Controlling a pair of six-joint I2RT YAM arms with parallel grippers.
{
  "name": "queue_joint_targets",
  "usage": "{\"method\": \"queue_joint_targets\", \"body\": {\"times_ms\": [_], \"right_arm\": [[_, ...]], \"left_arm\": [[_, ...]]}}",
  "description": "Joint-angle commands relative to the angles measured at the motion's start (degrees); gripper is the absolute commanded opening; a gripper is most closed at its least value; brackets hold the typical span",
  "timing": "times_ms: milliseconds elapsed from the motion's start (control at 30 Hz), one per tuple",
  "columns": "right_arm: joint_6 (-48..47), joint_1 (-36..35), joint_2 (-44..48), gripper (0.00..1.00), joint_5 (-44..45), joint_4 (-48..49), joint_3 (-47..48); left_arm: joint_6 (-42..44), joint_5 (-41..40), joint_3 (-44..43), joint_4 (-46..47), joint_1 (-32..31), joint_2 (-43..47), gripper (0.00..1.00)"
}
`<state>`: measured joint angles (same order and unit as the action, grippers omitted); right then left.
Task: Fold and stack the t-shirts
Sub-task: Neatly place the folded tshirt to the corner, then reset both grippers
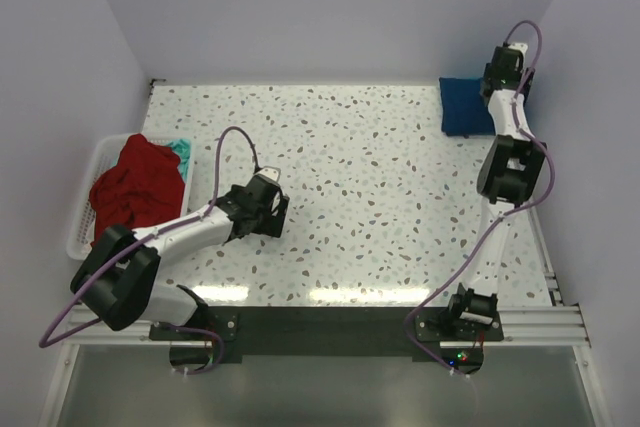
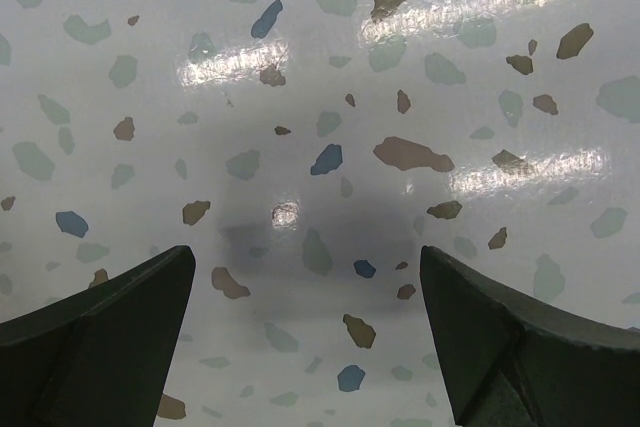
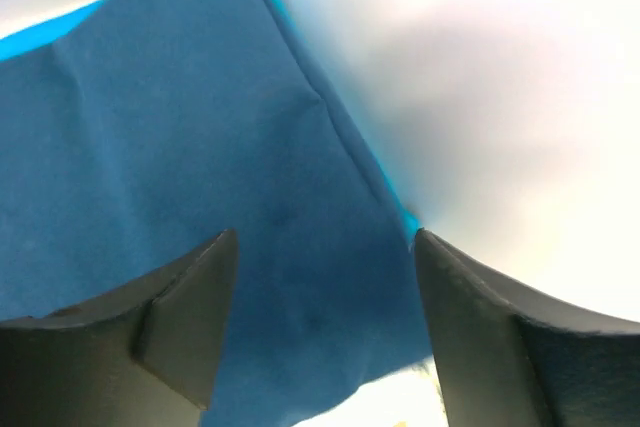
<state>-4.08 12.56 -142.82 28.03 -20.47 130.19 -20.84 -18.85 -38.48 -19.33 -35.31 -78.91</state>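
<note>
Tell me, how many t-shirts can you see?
3 for sure: a red one and a teal one in the basket, a folded blue one far right. More may hide beneath.

A: What sits at nine o'clock on the pale speckled terrazzo table (image 1: 380,162)?

B: A white slatted plastic basket (image 1: 82,229), holding a crumpled red cloth t-shirt (image 1: 138,187); a bit of teal cloth (image 1: 183,151) shows at the basket's far side.

A: And the arms?

B: The left gripper (image 1: 264,201) hangs over bare table, between the centre and the basket; the right gripper (image 1: 505,63) is at two o'clock, above the right edge of a folded dark blue cloth t-shirt (image 1: 463,105); how their jaws stand is unreadable from up here.
</note>
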Motion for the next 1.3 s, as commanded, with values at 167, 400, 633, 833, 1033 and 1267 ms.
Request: {"method": "queue_joint_targets", "body": {"times_ms": [167, 400, 633, 833, 1033, 1267], "right_arm": [[1.7, 0.1, 19.8, 0.9, 0.4, 5.0, -14.1], [9.1, 0.1, 34.1, 0.96, -15.8, -4.8, -24.4], [19.8, 0.1, 54.0, 0.98, -31.0, -14.7, -35.2], [23.7, -1.0, 75.7, 0.98, -35.2, -15.2, -48.1], [19.7, -12.1, 89.4, 0.98, -25.2, -18.2, -52.8], [20.0, -18.2, 101.0, 0.98, -22.4, -19.0, -65.8]], "left_arm": [[-0.3, -0.4, -1.3, 1.8, 0.3, 2.4, 1.0], [-0.9, -1.9, -3.4, -0.2, 0.2, 7.4, 1.0], [-3.3, -9.0, -10.2, -5.9, 0.2, 16.7, 1.0], [-7.3, -18.8, -15.7, -11.5, 0.3, 23.6, 1.0], [-9.5, -26.0, -15.0, -13.4, 0.3, 31.5, 1.0], [-12.8, -29.7, -10.3, -13.0, 0.2, 38.8, 1.0]]}}
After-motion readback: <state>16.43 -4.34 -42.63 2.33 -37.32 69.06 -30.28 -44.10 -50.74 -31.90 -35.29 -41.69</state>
